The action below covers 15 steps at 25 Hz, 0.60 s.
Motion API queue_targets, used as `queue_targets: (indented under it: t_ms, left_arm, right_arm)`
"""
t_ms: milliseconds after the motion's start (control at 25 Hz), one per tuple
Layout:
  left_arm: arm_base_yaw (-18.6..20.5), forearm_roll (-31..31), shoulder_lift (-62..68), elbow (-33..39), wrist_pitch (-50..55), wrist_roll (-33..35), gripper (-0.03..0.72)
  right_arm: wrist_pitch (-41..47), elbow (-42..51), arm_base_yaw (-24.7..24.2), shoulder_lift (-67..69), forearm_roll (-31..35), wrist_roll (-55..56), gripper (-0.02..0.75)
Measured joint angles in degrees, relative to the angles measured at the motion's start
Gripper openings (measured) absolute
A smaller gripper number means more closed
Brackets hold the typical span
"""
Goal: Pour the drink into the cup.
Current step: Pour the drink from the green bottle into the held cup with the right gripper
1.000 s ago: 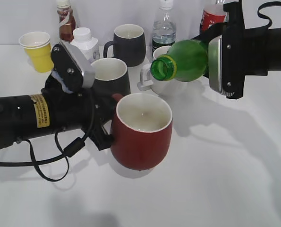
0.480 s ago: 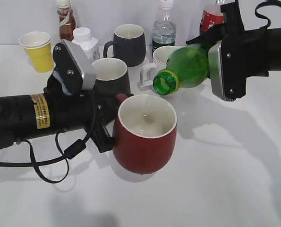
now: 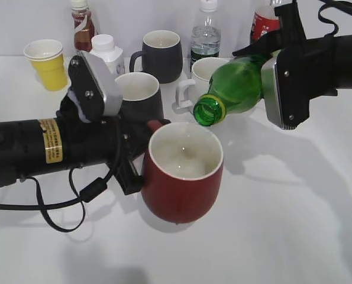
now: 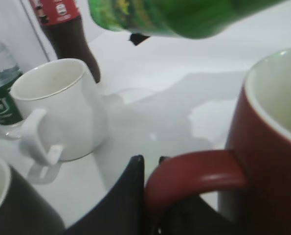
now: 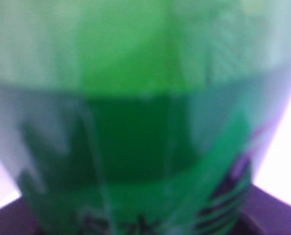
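Note:
The dark red mug (image 3: 183, 177) with a white inside sits at the middle of the exterior view. My left gripper (image 3: 141, 155) is shut on its handle (image 4: 194, 176); the mug body shows at the right of the left wrist view (image 4: 267, 147). The green soda bottle (image 3: 235, 89) is uncapped and tilted, mouth down-left, just above the mug's far rim. My right gripper (image 3: 285, 83) is shut on the bottle's body. The bottle fills the right wrist view (image 5: 135, 122) and crosses the top of the left wrist view (image 4: 184, 17). No stream of liquid shows.
A white mug (image 3: 202, 89) stands behind the red mug, also in the left wrist view (image 4: 62, 107). Black mugs (image 3: 161, 53) (image 3: 137, 94), a yellow paper cup (image 3: 45, 62), a water bottle (image 3: 205, 35), a cola bottle (image 3: 264, 21), a white jar (image 3: 105, 50) and a sauce bottle (image 3: 82, 23) stand at the back.
The green bottle has tipped further, its mouth dropping toward the mug's rim. The red mug has shifted slightly right and down with my left gripper.

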Motion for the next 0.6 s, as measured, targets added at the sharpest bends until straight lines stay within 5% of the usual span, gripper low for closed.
queue_targets:
  t_ms: [600]
  left_arm:
    - [-2.15, 0.63, 1.75, -1.52, 0.14, 0.00, 0.056]
  right_arm:
    - [0.14, 0.00, 0.00, 0.00, 0.00, -1.97, 0.410]
